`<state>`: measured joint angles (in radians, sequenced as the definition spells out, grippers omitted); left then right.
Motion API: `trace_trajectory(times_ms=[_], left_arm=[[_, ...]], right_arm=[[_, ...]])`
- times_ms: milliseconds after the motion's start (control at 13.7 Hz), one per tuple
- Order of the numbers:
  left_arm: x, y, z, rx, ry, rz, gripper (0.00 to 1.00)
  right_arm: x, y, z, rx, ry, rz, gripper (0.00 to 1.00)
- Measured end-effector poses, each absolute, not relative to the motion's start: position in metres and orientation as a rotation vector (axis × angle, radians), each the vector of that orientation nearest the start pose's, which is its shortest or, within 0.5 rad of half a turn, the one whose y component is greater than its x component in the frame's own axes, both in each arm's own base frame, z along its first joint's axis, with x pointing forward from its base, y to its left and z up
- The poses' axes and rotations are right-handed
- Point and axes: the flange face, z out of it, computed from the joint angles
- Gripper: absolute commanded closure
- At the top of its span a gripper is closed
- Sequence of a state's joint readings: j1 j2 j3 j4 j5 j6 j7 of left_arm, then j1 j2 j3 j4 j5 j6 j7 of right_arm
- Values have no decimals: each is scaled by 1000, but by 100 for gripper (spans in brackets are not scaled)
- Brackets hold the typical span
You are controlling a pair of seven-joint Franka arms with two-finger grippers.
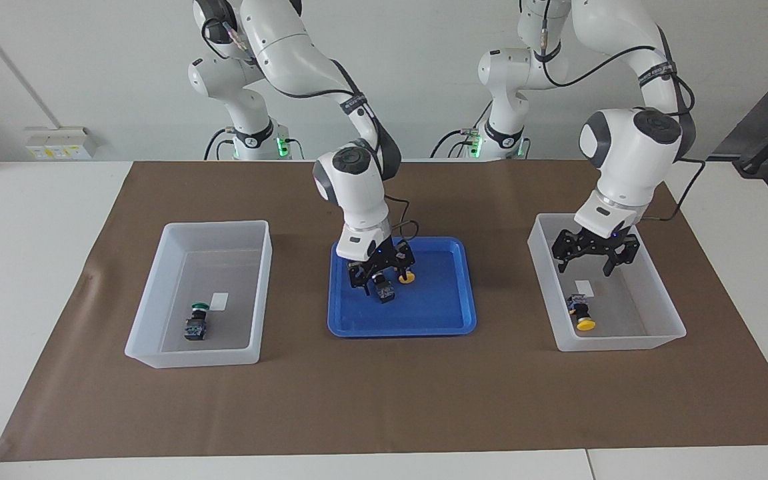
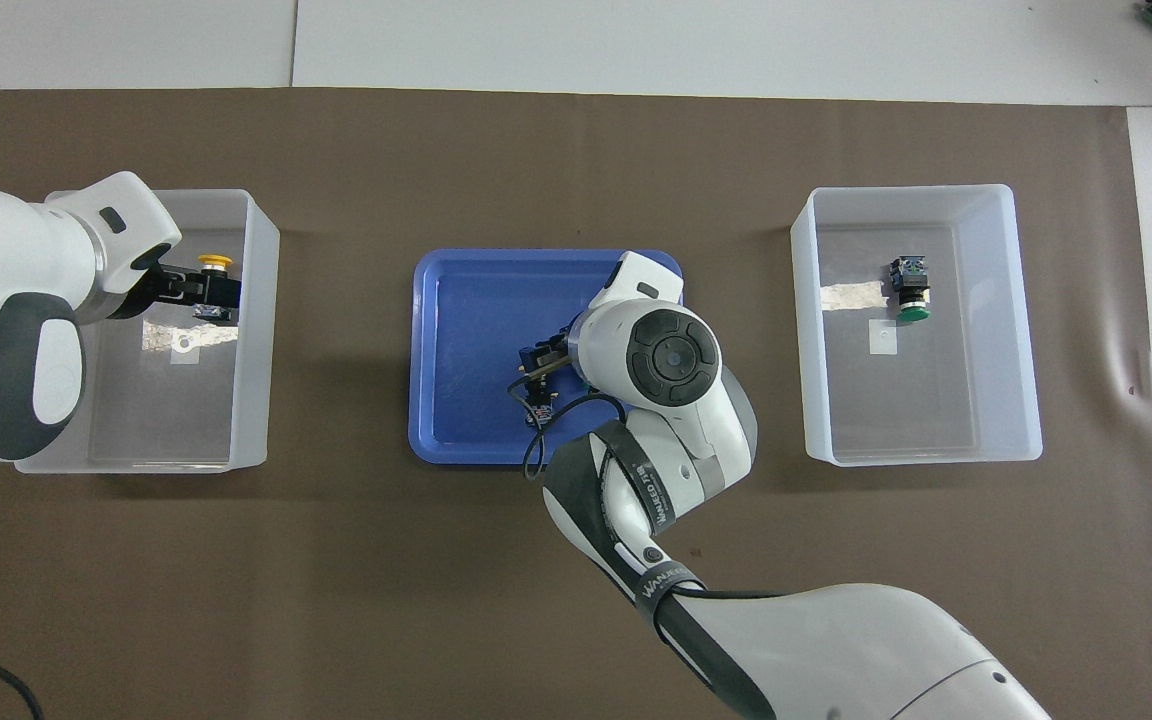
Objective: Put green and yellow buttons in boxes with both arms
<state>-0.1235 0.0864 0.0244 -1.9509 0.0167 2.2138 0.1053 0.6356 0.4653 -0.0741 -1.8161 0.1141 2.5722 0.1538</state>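
Note:
My right gripper is low over the blue tray, open, its fingers on either side of a black-bodied button whose cap is hidden. A yellow button lies in the tray beside it. My left gripper hangs open and empty over the box at the left arm's end, where a yellow button lies. A green button lies in the other box. In the overhead view the left gripper is by the yellow button, and the green button shows in its box.
Both boxes and the blue tray stand in a row on a brown mat covering the white table. In the overhead view the right arm hides part of the tray's buttons.

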Motion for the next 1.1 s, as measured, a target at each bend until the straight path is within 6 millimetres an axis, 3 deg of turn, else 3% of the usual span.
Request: trace_trajectory(times_ms=[292, 438, 511, 731, 804, 1096], left_arm=[[571, -91, 477, -3115, 292, -219, 0], [564, -117, 478, -3126, 254, -206, 0], [561, -132, 476, -3131, 238, -201, 0], [546, -173, 468, -3139, 244, -178, 0], [541, -183, 465, -3140, 245, -173, 0], [525, -215, 449, -3154, 218, -194, 0]], right_arm=[[569, 357, 307, -2946, -504, -372, 1], [569, 355, 305, -2950, -514, -372, 10], [569, 354, 305, -2950, -517, -375, 23], [566, 353, 299, -2956, -525, -366, 86], [565, 352, 297, -2958, -525, -362, 99], [565, 351, 297, -2956, -523, -370, 100]])
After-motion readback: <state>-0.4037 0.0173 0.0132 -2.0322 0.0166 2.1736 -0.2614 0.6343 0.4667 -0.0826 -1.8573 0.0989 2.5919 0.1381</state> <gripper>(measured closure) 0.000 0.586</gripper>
